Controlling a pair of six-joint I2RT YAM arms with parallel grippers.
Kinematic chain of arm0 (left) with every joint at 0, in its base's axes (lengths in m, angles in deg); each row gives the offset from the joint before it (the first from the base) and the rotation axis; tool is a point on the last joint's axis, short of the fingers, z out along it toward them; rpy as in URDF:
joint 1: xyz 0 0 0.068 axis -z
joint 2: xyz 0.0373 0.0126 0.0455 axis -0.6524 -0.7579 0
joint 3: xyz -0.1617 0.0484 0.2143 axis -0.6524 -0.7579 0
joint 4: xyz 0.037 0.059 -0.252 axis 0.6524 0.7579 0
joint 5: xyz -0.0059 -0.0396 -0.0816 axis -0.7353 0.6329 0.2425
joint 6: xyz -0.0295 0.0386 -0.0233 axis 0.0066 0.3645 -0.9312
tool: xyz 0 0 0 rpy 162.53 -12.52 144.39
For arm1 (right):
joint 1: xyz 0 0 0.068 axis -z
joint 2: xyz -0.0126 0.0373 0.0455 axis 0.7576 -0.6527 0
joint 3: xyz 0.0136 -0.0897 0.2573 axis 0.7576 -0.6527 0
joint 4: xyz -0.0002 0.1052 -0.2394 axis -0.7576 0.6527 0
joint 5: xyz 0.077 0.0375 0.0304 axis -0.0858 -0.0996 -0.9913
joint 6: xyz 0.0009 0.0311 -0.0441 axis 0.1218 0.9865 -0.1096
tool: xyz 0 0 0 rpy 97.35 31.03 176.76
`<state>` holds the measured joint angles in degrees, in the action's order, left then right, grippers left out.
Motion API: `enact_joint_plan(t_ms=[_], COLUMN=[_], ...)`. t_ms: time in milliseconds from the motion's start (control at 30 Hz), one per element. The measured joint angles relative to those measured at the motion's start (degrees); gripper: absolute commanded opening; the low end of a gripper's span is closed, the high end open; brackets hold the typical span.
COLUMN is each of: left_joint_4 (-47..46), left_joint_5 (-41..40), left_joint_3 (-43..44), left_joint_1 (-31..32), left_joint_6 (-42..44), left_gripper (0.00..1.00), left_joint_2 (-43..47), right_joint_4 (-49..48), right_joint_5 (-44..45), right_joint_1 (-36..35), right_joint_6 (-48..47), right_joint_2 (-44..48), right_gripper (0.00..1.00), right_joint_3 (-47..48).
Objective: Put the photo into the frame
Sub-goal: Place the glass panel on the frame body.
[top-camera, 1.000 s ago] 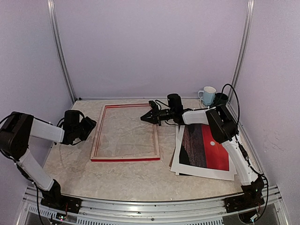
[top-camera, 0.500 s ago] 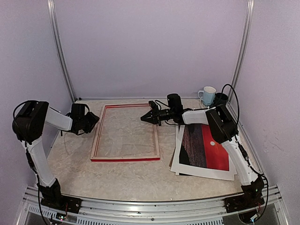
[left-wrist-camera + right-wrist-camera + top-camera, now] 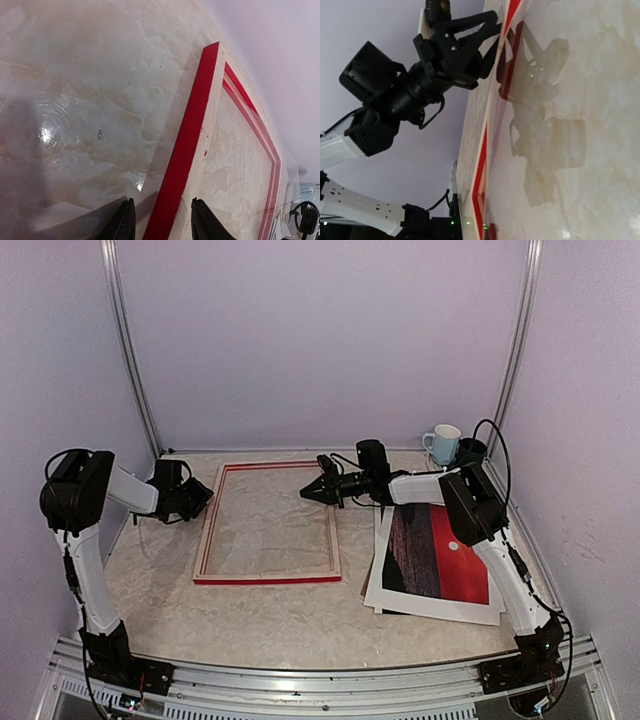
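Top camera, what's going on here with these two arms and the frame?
The left gripper has open jaws astride the left rail of the frame. The right gripper hangs shut near the frame's far right corner, holding nothing. The photo lies on the table right of the frame, not yet in it.

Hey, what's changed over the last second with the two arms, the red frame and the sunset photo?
The left arm raised its elbow and swung the left gripper toward the thin red rectangular wooden frame; its fingers now straddle the left rail. The shut right gripper over the frame's far right corner, the frame and the white-bordered red sunset photo stayed put.
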<state>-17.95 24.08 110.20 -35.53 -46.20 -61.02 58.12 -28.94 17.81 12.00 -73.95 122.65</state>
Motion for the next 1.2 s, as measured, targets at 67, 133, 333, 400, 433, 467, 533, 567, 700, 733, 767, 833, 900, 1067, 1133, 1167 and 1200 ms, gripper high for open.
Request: enact_joint_plan(t_ms=[67, 133, 333, 400, 433, 467, 533, 567, 700, 733, 767, 833, 900, 1067, 1133, 1167, 1200], left_joint_4=[-0.76, -1.77, -3.41, -3.80, -4.02, -4.37, -4.63, -4.83, -5.07, -5.09, -5.14, -5.20, -5.27, -5.79, -5.95, -6.01, -6.05], left_joint_5=[0.79, 1.49, 3.19, 3.67, 3.93, 4.13, 4.37, 4.52, 4.76, 4.83, 5.03, 5.25, 5.35, 5.44, 5.53, 5.55, 5.55], left_joint_3=[0.00, 0.02, 0.22, 0.22, 0.22, 0.22, 0.22, 0.22, 0.22, 0.22, 0.20, 0.20, 0.15, -0.13, -0.20, -0.22, -0.24], left_joint_1=[-0.11, -0.31, -0.39, -0.39, -0.39, -0.39, -0.39, -0.39, -0.42, -0.46, -0.52, -0.59, -0.61, -0.63, -0.63, -0.63, -0.63], left_joint_6=[0.20, 0.31, 0.74, 0.70, 0.66, 0.66, 0.63, 0.63, 0.63, 0.63, 0.63, 0.61, 0.48, 0.42, 0.42, 0.42, 0.42], left_gripper=[0.38, 0.37, 0.25, 0.23, 0.23, 0.22, 0.21, 0.20, 0.20, 0.20, 0.20, 0.21, 0.21, 0.21, 0.21, 0.21, 0.21], left_joint_2=[-0.39, -0.85, -2.01, -2.32, -2.45, -2.54, -2.62, -2.67, -2.71, -2.71, -2.73, -2.75, -2.75, -2.80, -2.80, -2.80, -2.80], right_joint_4=[0.04, 0.09, 0.13, 0.04, -0.13, -0.33, -0.85, -1.18, -2.71, -3.06, -3.50, -4.20, -4.24, -4.09, -3.67, -3.26, -2.67], right_joint_5=[-0.04, -0.17, -0.66, -0.96, -1.11, -1.31, -1.75, -1.95, -2.47, -2.62, -2.78, -3.06, -3.26, -3.43, -3.48, -3.52, -3.52], right_joint_1=[0.00, 0.00, 0.02, 0.02, 0.04, 0.07, 0.07, 0.07, 0.07, 0.07, 0.07, 0.07, 0.07, 0.15, 0.24, 0.31, 0.35], right_joint_6=[-0.11, -0.22, -1.29, -1.49, -1.60, -1.64, -1.66, -1.68, -1.77, -1.84, -1.92, -2.19, -2.29, -2.40, -2.62, -2.84, -3.13], right_joint_2=[0.00, 0.00, 0.00, 0.00, 0.00, 0.00, 0.00, 0.00, 0.00, 0.00, 0.00, 0.00, -0.04, -1.09, -1.57, -1.84, -2.05], right_gripper=[0.03, 0.04, 0.04, 0.04, 0.04, 0.04, 0.04, 0.04, 0.04, 0.04, 0.04, 0.04, 0.04, 0.04, 0.04, 0.05, 0.07], right_joint_3=[0.04, 0.15, 0.37, 0.37, 0.37, 0.37, 0.37, 0.37, 0.37, 0.37, 0.37, 0.37, 0.50, 1.57, 1.64, 1.64, 1.64])
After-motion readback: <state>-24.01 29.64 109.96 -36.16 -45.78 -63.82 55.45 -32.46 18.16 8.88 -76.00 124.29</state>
